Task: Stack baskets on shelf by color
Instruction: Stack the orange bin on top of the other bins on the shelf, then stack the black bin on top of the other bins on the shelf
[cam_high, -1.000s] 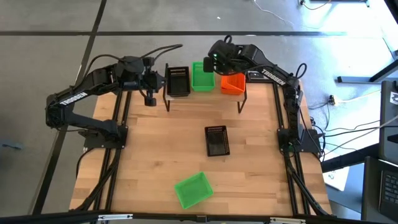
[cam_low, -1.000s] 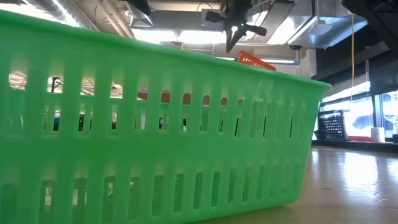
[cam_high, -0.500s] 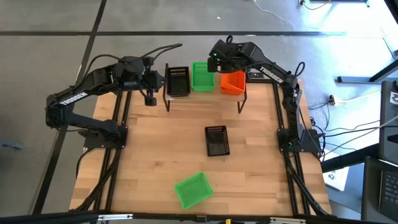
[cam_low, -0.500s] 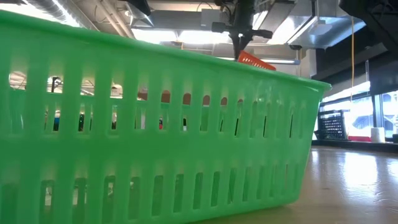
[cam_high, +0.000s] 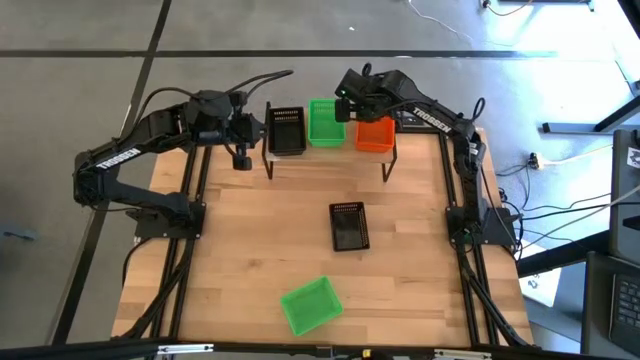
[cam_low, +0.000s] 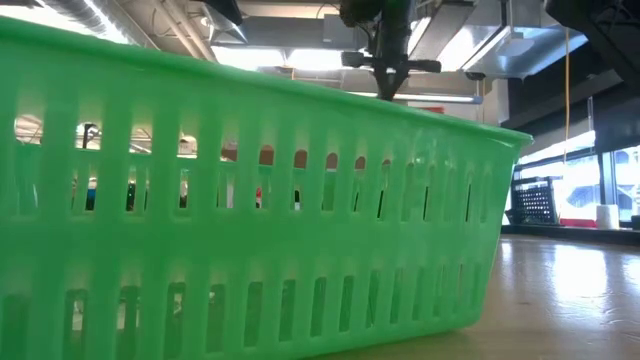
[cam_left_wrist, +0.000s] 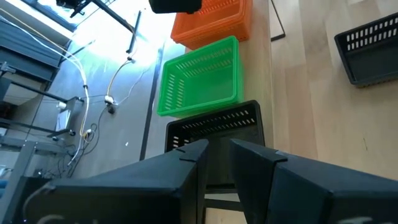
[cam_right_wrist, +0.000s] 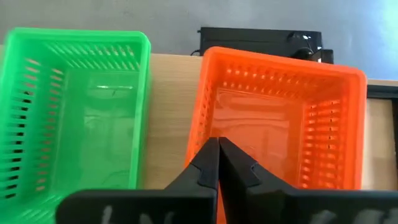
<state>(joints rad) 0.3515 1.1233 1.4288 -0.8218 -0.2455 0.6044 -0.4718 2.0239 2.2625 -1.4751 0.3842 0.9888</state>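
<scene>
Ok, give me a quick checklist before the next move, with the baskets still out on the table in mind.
1. Right gripper shut, holding nothing: ok.
2. Orange basket seated on the shelf: ok.
3. Green basket and black basket in line beside it: ok.
4. Loose black basket upright, mid-table: ok.
5. Loose green basket lies skewed near the front edge: not ok.
6. Left gripper waits by the shelf, holding nothing: ok.
</scene>
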